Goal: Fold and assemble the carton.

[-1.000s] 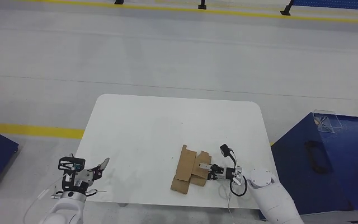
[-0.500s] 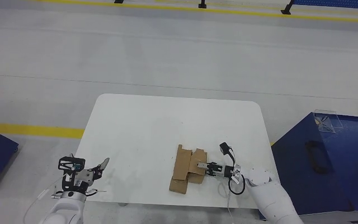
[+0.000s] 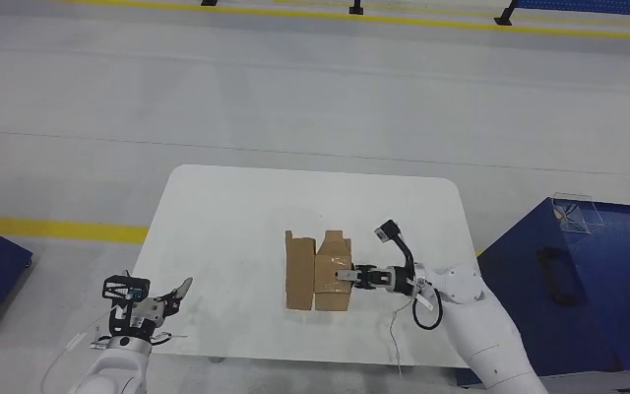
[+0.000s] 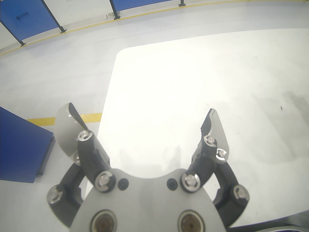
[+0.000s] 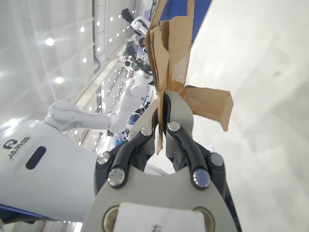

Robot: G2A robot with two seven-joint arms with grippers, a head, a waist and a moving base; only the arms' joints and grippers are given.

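Top view puts the carton (image 3: pixel 317 271) about midway across the white table (image 3: pixel 236 212), closer to the near edge than to the far one. We see it as a flattened brown piece with 2 broad panels side by side and short flaps along its far edge. The right gripper (image 3: pixel 346 277) meets it at the panel nearest that arm, which stretches in from the table's near right corner.

In the right wrist view we find the 2 fingers (image 5: pixel 179 107) of this gripper pressed together on the carton's cardboard edge, with a strip of board running down between them toward the palm. The layers of cardboard lie close against one another beyond the grip, and 1 flap sticks out sideways toward the tabletop. We cannot tell whether the carton's lower edge touches the table or hangs just above it.

The left gripper (image 3: pixel 180 292) sits at the near left corner of the table, well apart from the carton. Its own wrist view shows us both fingers (image 4: pixel 214 129) spread wide over the white tabletop.
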